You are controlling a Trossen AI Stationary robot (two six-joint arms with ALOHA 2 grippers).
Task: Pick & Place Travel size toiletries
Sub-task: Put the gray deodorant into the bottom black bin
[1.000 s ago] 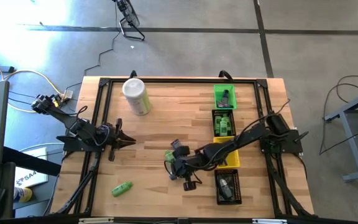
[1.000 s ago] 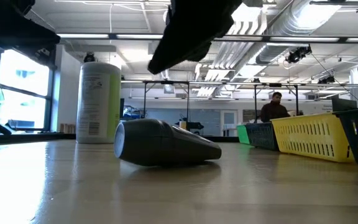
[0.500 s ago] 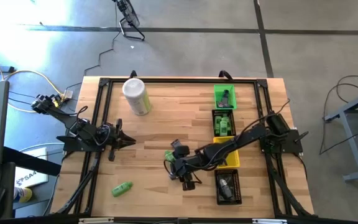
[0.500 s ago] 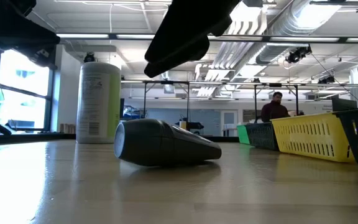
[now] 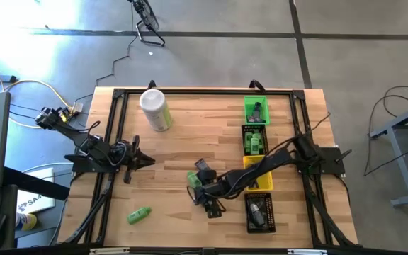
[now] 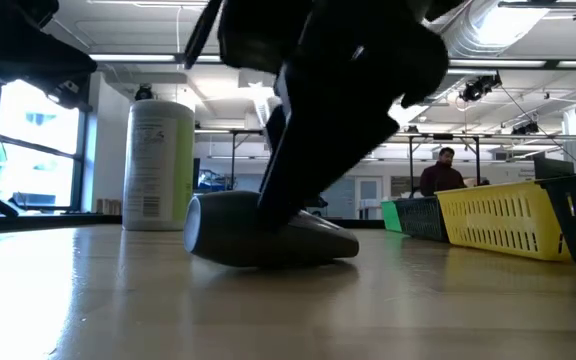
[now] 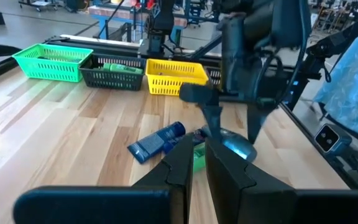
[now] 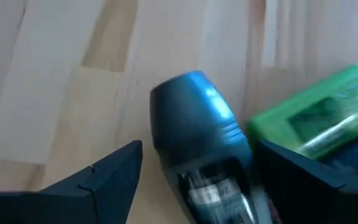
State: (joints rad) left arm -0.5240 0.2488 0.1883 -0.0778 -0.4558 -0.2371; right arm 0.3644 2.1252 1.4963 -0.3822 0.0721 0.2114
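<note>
A dark grey tube lies on its side on the table, its rounded end toward the wrist camera. My right gripper is low over it and open, one finger on either side of the tube; in the low view it stands right at the tube. Next to the tube lie a bright green mini bottle and a blue tube. Another green bottle lies alone at the near left. My left gripper waits shut at the table's left.
A tall pale-green canister stands at the far left. A row of small bins runs along the right: green, black, yellow and black. A person shows in the room behind.
My right gripper has come down from above onto the level of the dark grey tube, which has stayed where it lay.
</note>
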